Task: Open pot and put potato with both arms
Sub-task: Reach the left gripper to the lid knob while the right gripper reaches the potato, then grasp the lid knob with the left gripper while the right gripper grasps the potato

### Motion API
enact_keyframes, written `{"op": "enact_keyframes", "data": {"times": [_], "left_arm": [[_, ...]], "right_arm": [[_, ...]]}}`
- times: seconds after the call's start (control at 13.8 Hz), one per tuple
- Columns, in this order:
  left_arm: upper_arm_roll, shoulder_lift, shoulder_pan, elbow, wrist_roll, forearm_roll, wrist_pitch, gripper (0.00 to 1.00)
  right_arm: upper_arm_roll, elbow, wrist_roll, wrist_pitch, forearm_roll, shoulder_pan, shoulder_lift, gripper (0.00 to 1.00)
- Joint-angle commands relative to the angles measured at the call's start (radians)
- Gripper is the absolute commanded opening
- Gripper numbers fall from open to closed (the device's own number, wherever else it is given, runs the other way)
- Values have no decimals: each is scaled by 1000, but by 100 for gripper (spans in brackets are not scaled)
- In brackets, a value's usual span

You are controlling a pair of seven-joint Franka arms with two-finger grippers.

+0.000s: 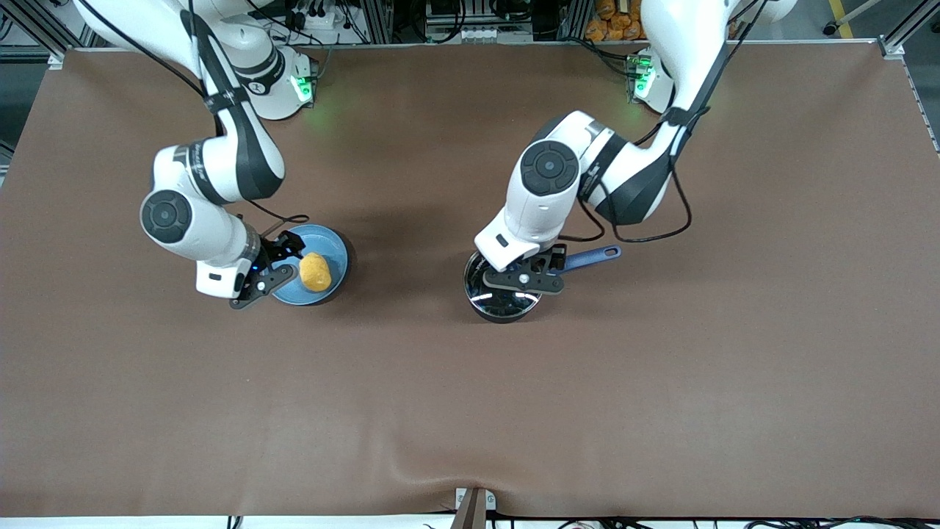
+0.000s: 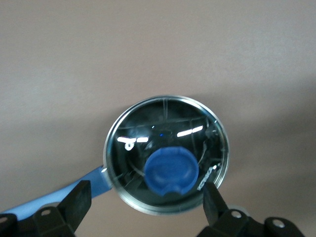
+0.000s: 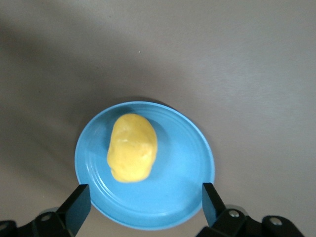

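The black pot [image 1: 501,304] stands mid-table with its glass lid [image 2: 168,129] on and its blue handle [image 1: 593,256] pointing toward the left arm's end. My left gripper [image 1: 524,278] hovers open right over the lid. In the left wrist view the gripper [image 2: 145,203] has the blue knob [image 2: 172,170] just ahead of it, between the line of the fingers. The yellow potato [image 1: 314,272] lies on a blue plate [image 1: 332,246]. My right gripper [image 1: 281,264] is open and empty over the plate's edge. In the right wrist view the potato [image 3: 132,148] lies ahead of the gripper [image 3: 145,203].
The brown table mat [image 1: 470,411] stretches wide around both things. The plate [image 3: 187,163] sits toward the right arm's end, about level with the pot. A small bracket [image 1: 474,505] sits at the table's near edge.
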Motion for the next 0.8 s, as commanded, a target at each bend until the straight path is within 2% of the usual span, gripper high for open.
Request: {"op": "enact_keyframes", "data": {"times": [0.0,0.29,0.73], "left_arm": [[9,48,-39,26,-16,23,37,100],[9,87,-45,24,-50,25,72,100],[11,107,-39,20,-49,26,73,100]], "right_arm": [[-8,-50,-19,100,66,27,33,100],[-6,-69,-19,186,101,36,91,100],[-3,-100,-19,249,127,51,116,100]]}}
